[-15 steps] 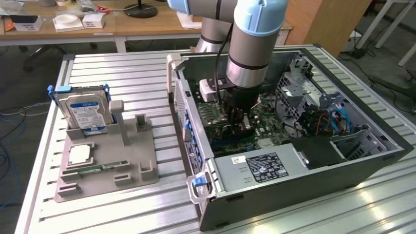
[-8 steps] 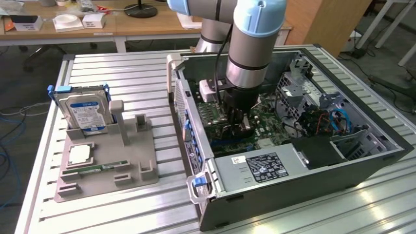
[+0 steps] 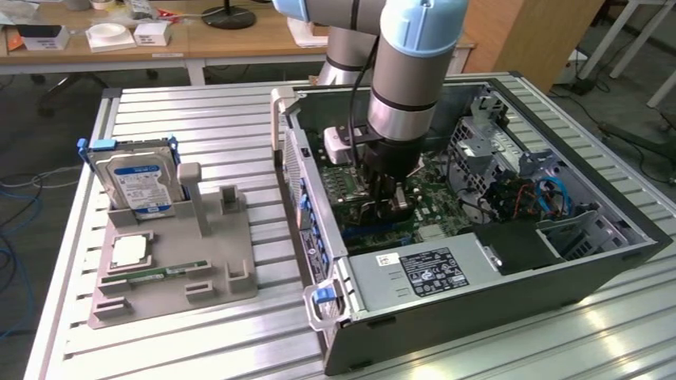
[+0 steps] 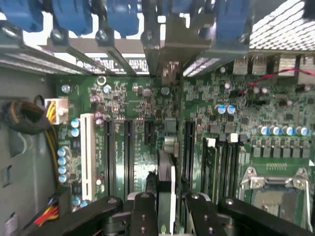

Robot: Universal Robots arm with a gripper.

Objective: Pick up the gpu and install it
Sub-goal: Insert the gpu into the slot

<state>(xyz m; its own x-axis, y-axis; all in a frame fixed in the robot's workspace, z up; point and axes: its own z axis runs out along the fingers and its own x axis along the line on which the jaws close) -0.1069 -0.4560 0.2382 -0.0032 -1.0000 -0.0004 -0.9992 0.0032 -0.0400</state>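
On slatted alu table (image 3: 211, 119), claw (image 3: 382, 207) grips gpu (image 4: 166, 187).

Inside the open computer case (image 3: 591, 261), the arm's gripper (image 3: 385, 207) works a tight pocket: drive cage (image 3: 496, 158) at the exterior view's right, power supply (image 3: 423, 273) near.

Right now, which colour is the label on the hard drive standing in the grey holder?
Blue with white print, on the hard drive; the exterior view shows it best.
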